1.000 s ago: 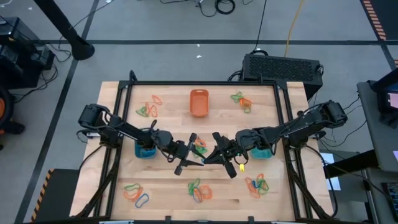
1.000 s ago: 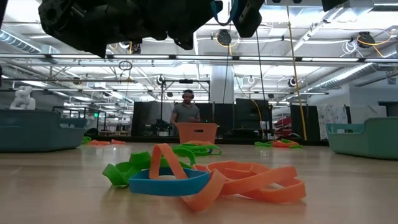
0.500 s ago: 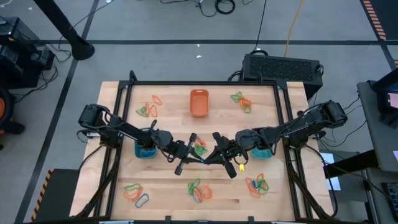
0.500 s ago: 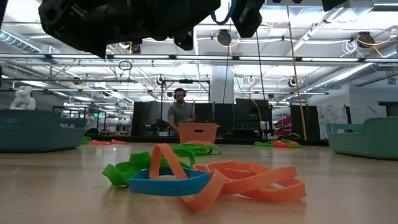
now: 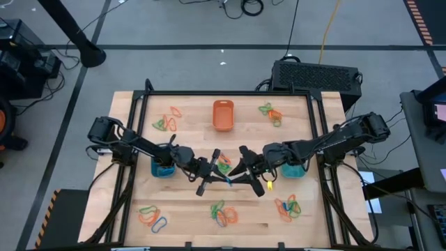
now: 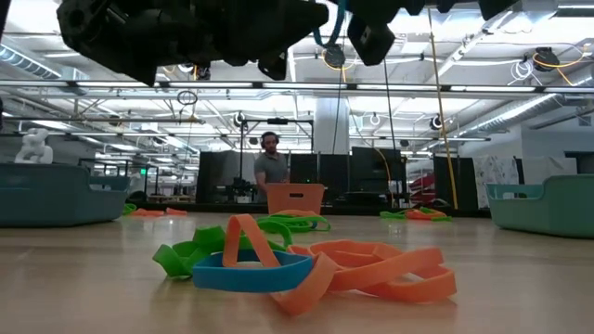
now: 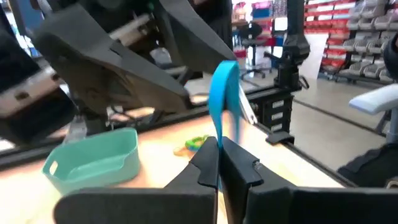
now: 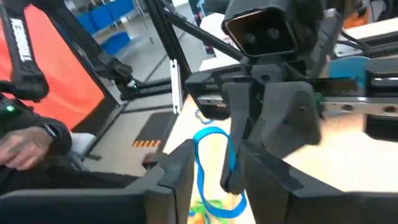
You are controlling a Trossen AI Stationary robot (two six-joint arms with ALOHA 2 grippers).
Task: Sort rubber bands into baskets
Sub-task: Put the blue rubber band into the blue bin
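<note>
Above the table's middle, just in front of the orange basket (image 5: 222,115), the left gripper (image 7: 219,163) pinches a blue rubber band (image 7: 222,93) between closed fingers, the loop standing up from the tips. Facing it, the right gripper (image 8: 213,168) has its fingers parted, with the same blue band hanging in the gap between them. In the high view the two grippers meet tip to tip, left gripper (image 5: 217,171) on the blue basket's (image 5: 164,167) side and right gripper (image 5: 242,169) on the teal basket's (image 5: 293,169) side. Loose rubber bands (image 5: 223,213) lie in clusters on the wooden table (image 5: 188,139), farther from the orange basket and beside it.
</note>
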